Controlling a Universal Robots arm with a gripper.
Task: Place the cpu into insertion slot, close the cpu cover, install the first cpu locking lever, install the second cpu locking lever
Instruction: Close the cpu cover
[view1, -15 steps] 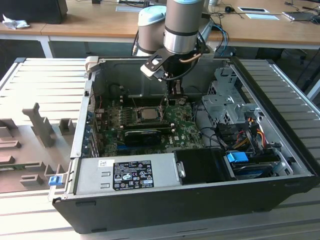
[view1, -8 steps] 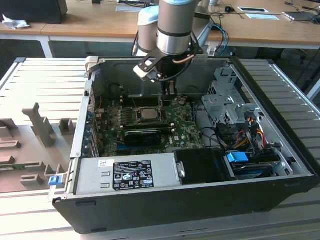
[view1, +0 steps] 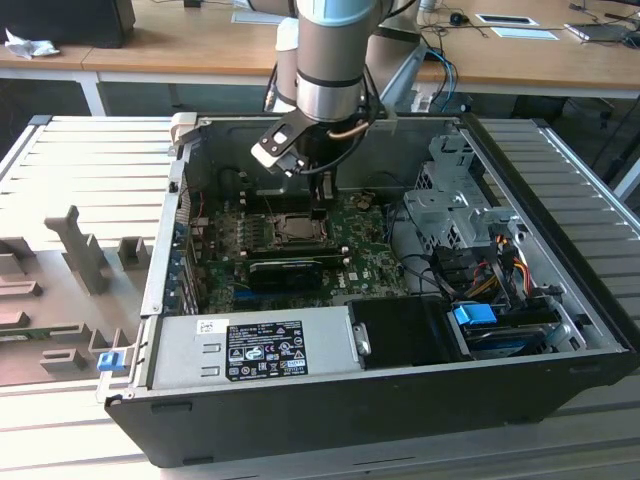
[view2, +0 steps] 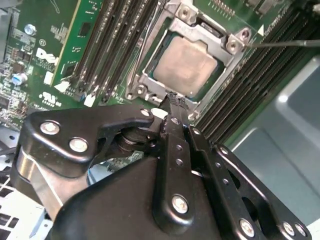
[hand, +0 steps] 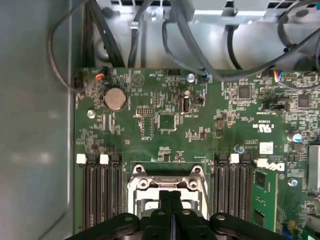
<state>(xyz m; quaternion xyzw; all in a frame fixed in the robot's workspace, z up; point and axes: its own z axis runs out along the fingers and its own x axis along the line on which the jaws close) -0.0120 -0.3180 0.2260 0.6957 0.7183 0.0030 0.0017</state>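
Close over the cpu cover's (view2: 148, 79) edge, the gripper (view2: 172, 102) has its fingers pressed together, nothing visible between them. Beyond the tips, the cpu (view2: 185, 67) lies in the insertion slot (view1: 300, 228), framed by the lowered cover, on the green board (hand: 165, 100) inside the open computer case (view1: 300, 420).

Held the arm (view1: 335, 40) nearly upright, with the wrist (view1: 325, 95) turned straight down. Pointed the gripper (view1: 322, 198) downward. In both wrist views, pressed the black fingers (view2: 172, 150) (hand: 164, 202) flat together along their length, tips meeting and no gap between.
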